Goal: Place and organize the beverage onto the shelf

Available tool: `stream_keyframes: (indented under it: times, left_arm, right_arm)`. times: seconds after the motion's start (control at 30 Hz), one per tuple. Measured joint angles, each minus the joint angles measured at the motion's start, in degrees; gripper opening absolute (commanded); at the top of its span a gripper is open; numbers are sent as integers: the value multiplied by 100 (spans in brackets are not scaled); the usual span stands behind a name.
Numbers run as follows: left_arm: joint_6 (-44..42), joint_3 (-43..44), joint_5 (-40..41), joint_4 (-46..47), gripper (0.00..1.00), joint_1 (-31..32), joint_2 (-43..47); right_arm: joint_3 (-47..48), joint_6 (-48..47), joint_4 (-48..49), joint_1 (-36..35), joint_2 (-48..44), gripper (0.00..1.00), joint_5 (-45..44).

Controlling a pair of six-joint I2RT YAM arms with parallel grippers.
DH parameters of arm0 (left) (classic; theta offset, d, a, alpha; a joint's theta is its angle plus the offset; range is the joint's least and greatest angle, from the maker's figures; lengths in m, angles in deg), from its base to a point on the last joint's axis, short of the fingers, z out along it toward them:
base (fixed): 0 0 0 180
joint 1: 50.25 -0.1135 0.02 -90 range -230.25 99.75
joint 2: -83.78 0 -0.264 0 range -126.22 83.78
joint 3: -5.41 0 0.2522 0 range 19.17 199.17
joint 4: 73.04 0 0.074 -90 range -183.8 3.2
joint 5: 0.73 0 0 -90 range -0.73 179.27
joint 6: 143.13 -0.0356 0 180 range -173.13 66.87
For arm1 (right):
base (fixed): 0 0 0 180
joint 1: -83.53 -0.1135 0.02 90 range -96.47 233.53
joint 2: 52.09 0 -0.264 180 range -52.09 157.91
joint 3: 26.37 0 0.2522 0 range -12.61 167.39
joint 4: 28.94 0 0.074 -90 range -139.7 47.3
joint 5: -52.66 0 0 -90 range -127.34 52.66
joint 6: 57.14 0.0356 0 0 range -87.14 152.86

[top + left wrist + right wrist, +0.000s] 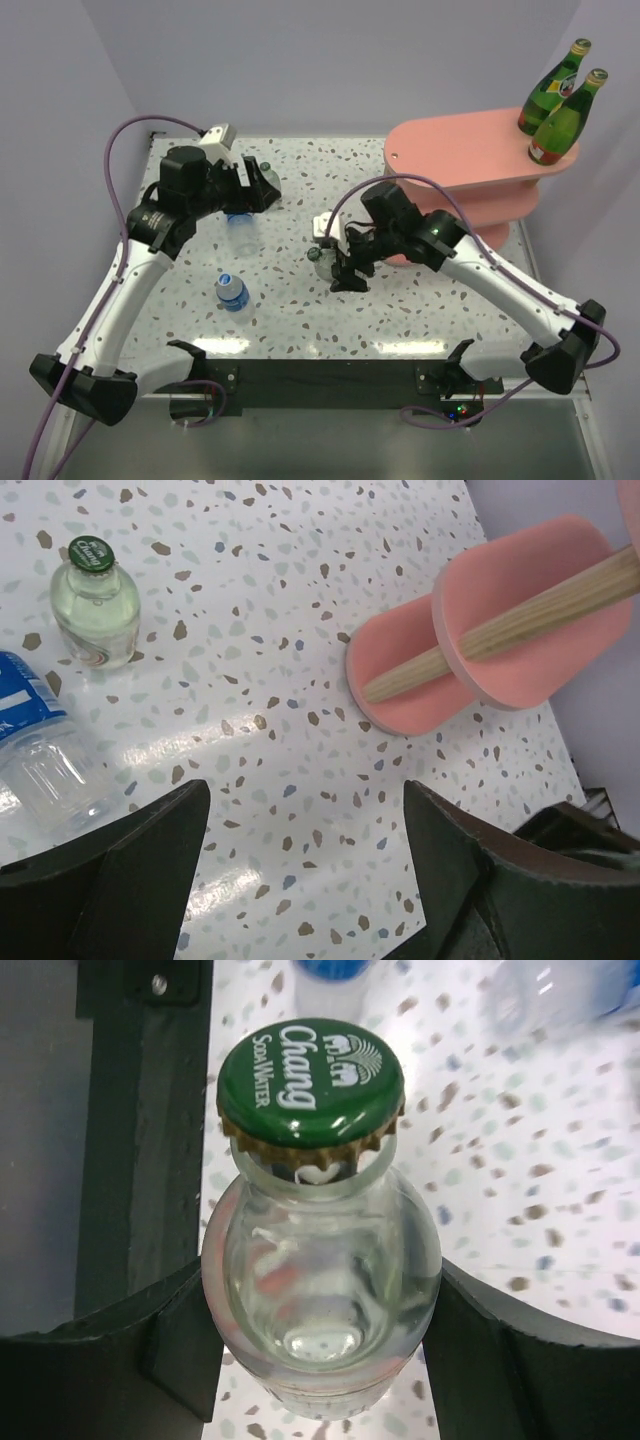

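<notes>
My right gripper is shut on a clear glass bottle with a green cap, its fingers pressed on both sides of the body; this bottle is held up over mid-table, left of the pink shelf. Two dark green bottles stand on the shelf's top board. My left gripper is open and empty. A second green-capped clear bottle stands beside it. One blue-labelled plastic bottle lies below the left gripper, also in the left wrist view. Another stands upright.
The shelf's lower boards and a wooden post show in the left wrist view, to the right. The speckled table ends at a dark strip along the near edge. Purple walls close the back and sides.
</notes>
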Motion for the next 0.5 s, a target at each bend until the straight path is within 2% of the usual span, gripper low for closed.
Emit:
stream_keyframes:
  times: [0.27,0.5]
  left_arm:
    - [-66,-501,319,382,84,-83,291]
    - [-127,-557,461,551,84,-109,302]
  right_arm:
    - [1506,118,-116,669,-765,0,15]
    - [2514,772,33,1628,-839,0,-31]
